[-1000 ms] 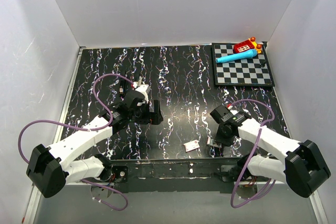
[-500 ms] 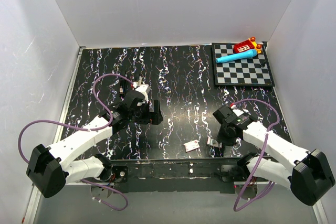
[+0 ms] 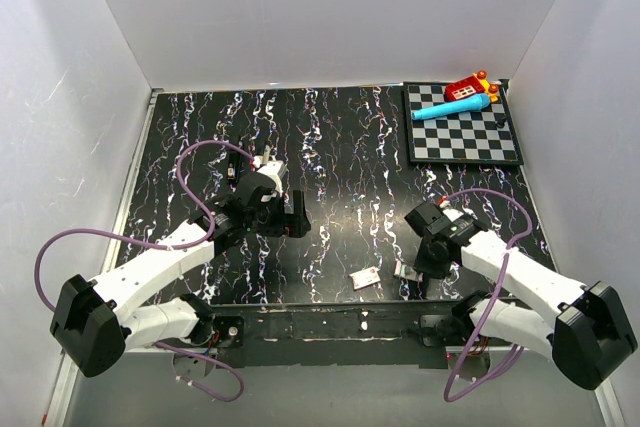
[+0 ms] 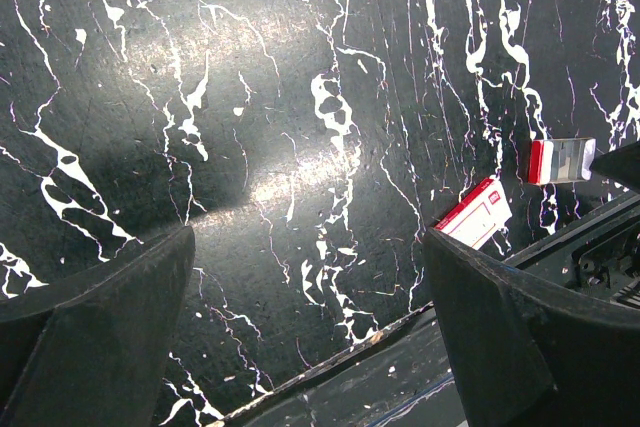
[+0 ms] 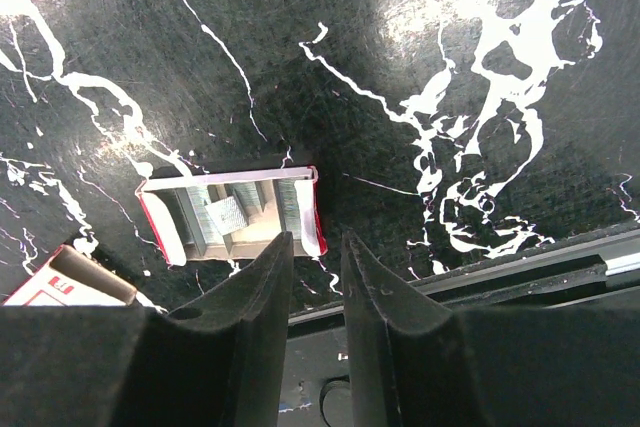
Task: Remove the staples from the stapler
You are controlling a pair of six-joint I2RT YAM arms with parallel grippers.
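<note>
No grey-silver stapler shows in any view. My left gripper hovers over the mat left of centre; in the left wrist view its jaws stand wide apart with only bare mat between them. My right gripper is near the front edge. In the right wrist view its jaws are almost together with nothing between them, just right of an open red-and-white staple tray that holds strips of staples. The tray also shows in the top view and in the left wrist view.
A red-and-white box sleeve lies left of the tray, also in the wrist views. A chessboard at the back right carries a blue tube and a red toy. The table's black front rail runs just below the tray.
The right arm has shifted a little to the right while its gripper stays by the staple tray. The left arm has not moved.
</note>
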